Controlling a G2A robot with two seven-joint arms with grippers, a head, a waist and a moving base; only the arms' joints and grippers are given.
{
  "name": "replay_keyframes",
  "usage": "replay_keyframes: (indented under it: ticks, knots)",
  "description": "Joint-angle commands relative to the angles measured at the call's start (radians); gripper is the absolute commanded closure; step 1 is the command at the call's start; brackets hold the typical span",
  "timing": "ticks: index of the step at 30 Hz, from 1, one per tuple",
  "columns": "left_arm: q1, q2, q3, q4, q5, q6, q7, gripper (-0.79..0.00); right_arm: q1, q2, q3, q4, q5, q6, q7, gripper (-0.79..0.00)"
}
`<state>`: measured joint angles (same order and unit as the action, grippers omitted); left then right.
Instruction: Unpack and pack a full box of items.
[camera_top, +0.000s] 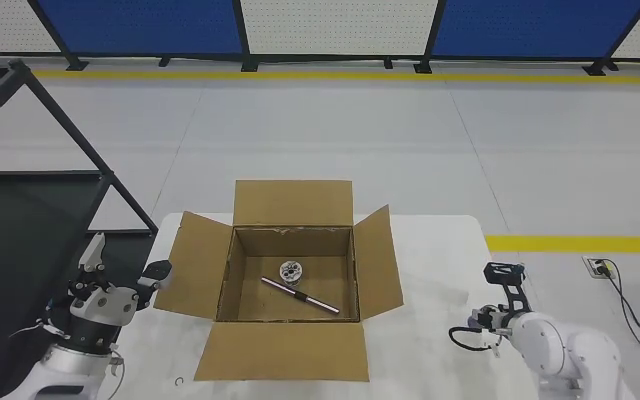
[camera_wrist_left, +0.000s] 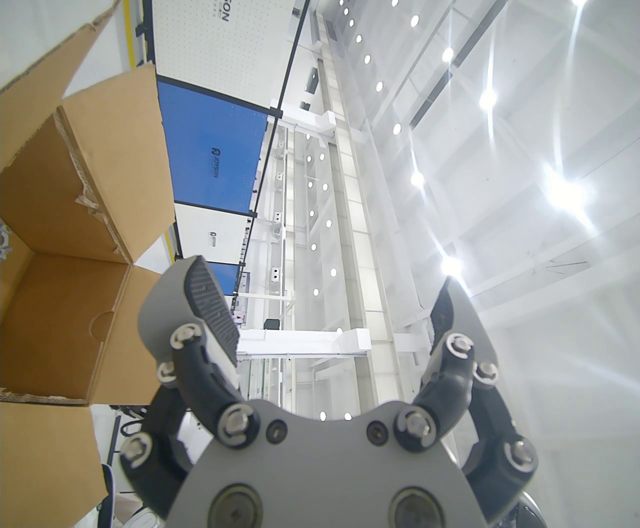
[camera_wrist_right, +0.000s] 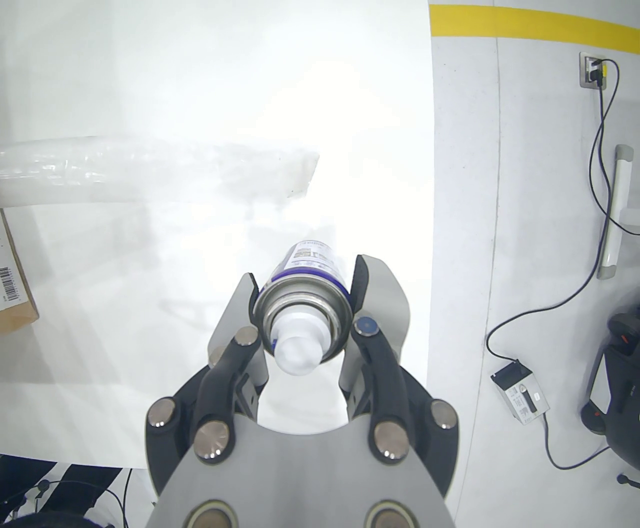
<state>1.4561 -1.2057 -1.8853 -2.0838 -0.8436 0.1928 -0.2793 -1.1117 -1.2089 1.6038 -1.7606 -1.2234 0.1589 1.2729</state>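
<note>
An open cardboard box (camera_top: 250, 205) stands mid-table with all flaps spread. Inside lie a thin metal rod (camera_top: 300, 296) and a small round toothed metal part (camera_top: 291, 269). My right gripper (camera_wrist_right: 306, 280) is at the table's right edge, shut on a spray can (camera_wrist_right: 307, 295) with a white cap and a purple-and-white label, held above the white tabletop. The right arm (camera_top: 540, 340) is at the lower right in the top view. My left gripper (camera_wrist_left: 325, 285) is open and holds nothing. It points up toward the ceiling beside the box's left flap (camera_wrist_left: 75, 200). The left arm (camera_top: 95, 305) is at the lower left.
A long clear plastic-wrapped package (camera_wrist_right: 150, 170) lies on the table beyond the can. A brown carton corner with a barcode (camera_wrist_right: 15, 285) is near it. The table's right edge (camera_wrist_right: 430, 200) borders the floor, with cables and a wall socket (camera_wrist_right: 595, 70). A black frame (camera_top: 60, 190) stands to the left.
</note>
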Motion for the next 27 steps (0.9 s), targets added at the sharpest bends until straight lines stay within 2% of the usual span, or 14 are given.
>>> replay_keyframes:
  ticks: [1, 18, 20, 23, 25, 27]
  knots:
    - [0.0, 0.0, 0.0, 0.0, 0.0, 0.0, 0.0, -0.785, 0.0, 0.0, -0.001, 0.007, 0.002, 0.003, -0.003, 0.0]
    - [0.0, 0.0, 0.0, 0.0, 0.0, 0.0, 0.0, -0.785, 0.029, 0.002, -0.038, 0.077, -0.02, 0.025, -0.012, 0.0]
    - [0.0, 0.0, 0.0, 0.0, 0.0, 0.0, 0.0, -0.785, 0.03, 0.003, -0.039, 0.081, -0.019, 0.028, -0.012, -0.135]
    - [0.0, 0.0, 0.0, 0.0, 0.0, 0.0, 0.0, -0.785, 0.031, 0.003, -0.041, 0.082, -0.019, 0.029, -0.011, -0.24]
    - [0.0, 0.0, 0.0, 0.0, 0.0, 0.0, 0.0, -0.785, 0.031, 0.004, -0.041, 0.083, -0.017, 0.032, -0.009, -0.24]
    - [0.0, 0.0, 0.0, 0.0, 0.0, 0.0, 0.0, -0.785, 0.031, 0.004, -0.041, 0.083, -0.015, 0.034, -0.008, -0.299]
